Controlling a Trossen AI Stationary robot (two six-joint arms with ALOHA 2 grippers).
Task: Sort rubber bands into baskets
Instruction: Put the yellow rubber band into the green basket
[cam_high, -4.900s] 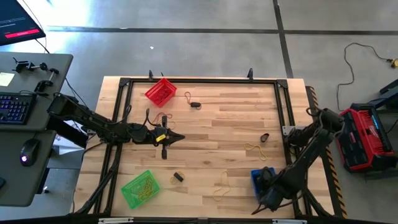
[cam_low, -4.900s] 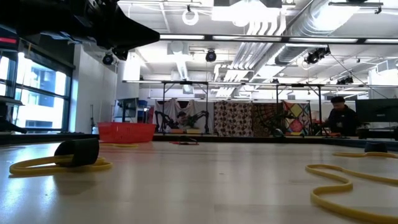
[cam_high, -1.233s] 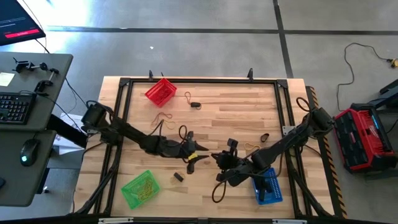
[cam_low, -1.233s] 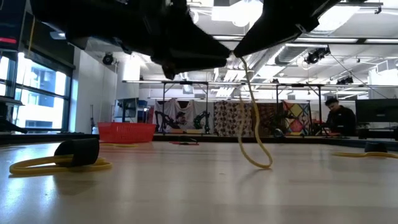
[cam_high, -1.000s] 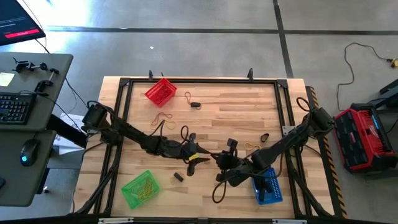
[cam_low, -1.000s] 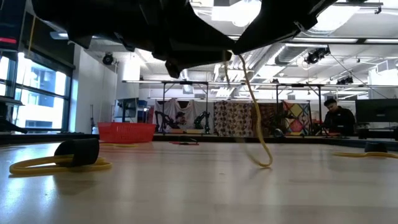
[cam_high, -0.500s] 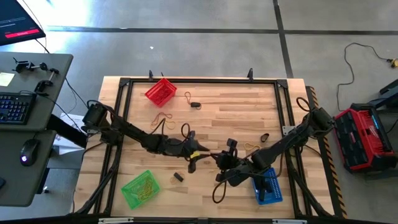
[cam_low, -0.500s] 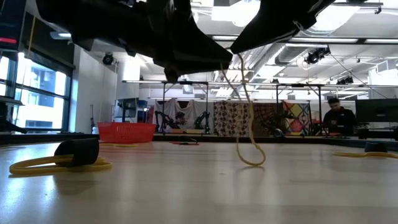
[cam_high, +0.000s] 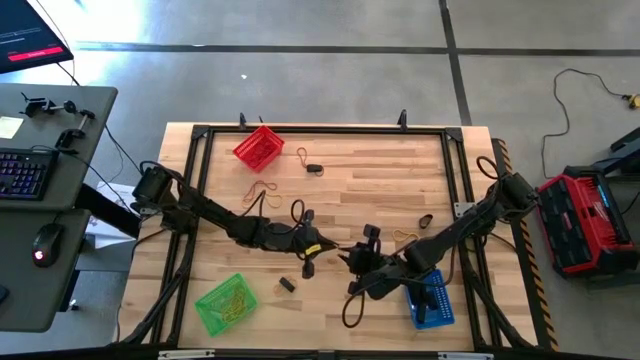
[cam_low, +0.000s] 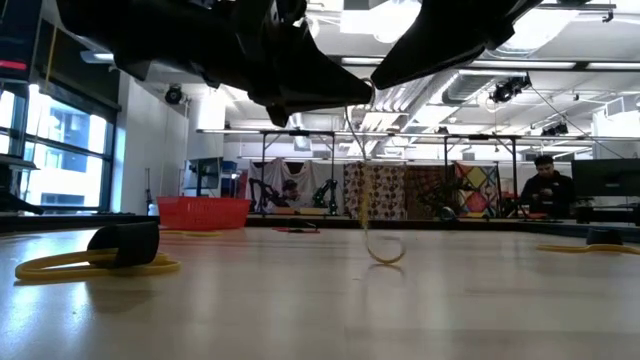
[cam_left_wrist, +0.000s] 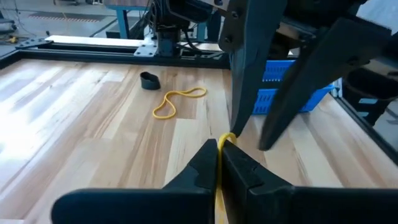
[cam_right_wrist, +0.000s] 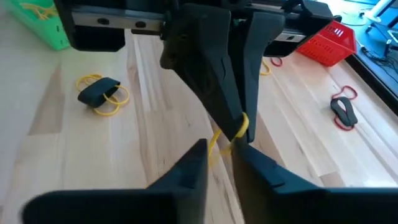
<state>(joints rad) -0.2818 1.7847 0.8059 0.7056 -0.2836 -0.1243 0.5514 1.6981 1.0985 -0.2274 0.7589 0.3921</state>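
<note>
A yellow rubber band (cam_low: 372, 200) hangs over the middle of the table, and my left gripper (cam_left_wrist: 219, 147) is shut on its top. My right gripper (cam_right_wrist: 219, 150) faces it tip to tip, open, with its fingers (cam_left_wrist: 247, 93) apart just beside the band. In the high view the left gripper (cam_high: 326, 250) and the right gripper (cam_high: 347, 258) meet near the table's centre. The red basket (cam_high: 259, 147) stands far left, the green basket (cam_high: 226, 303) near left and the blue basket (cam_high: 432, 298) near right. My left gripper pinches the yellow band's upper end (cam_left_wrist: 227, 138) between its two fingertips, coming nearly level from the table's left side. The band hangs slack below the fingers, and its bottom loop (cam_low: 385, 255) is down at the table top.
Loose bands lie about: a tan one (cam_high: 264, 188), a yellow one (cam_high: 411, 240) beside a black one (cam_high: 426, 221), a black one (cam_high: 287, 285) on a yellow one (cam_low: 60, 265), and a red and a black one (cam_high: 310, 166) near the red basket. A black frame (cam_high: 320, 130) rims the table.
The yellow band first lay on the table, then hung from my right gripper. My left gripper has shut on its top and my right gripper has opened and let go. Both hands have moved toward each other. The hanging loop has swung a little toward the left gripper's side.
</note>
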